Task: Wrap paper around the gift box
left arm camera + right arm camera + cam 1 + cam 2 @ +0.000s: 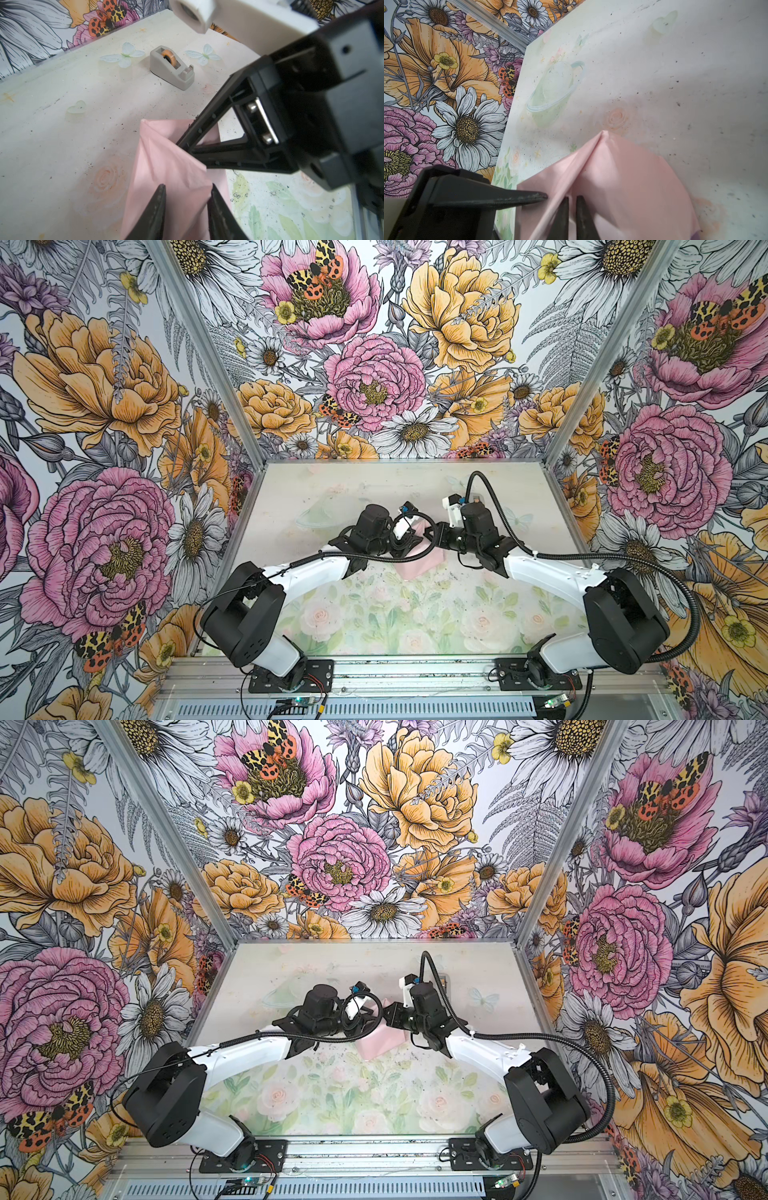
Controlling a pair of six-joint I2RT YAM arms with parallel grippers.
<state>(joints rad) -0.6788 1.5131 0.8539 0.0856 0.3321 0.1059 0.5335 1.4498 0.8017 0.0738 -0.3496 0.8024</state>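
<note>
Grippers: right gripper (pixel 572 197) pinches a raised fold of the paper (pixel 166 166), jaws nearly closed. The left gripper (pixel 187 185) straddles it, jaws parted, gripping nothing. The gift box is hidden, presumably underneath. Risk: the lone pinch slips or tears, and the fold springs open.

Left arm (pixel 307 570), right arm (pixel 544 572) angled inward, tool tips near. Left tool (pixel 188 185) jaws parted; right tool (pixel 572 197) nearly closed.
</note>
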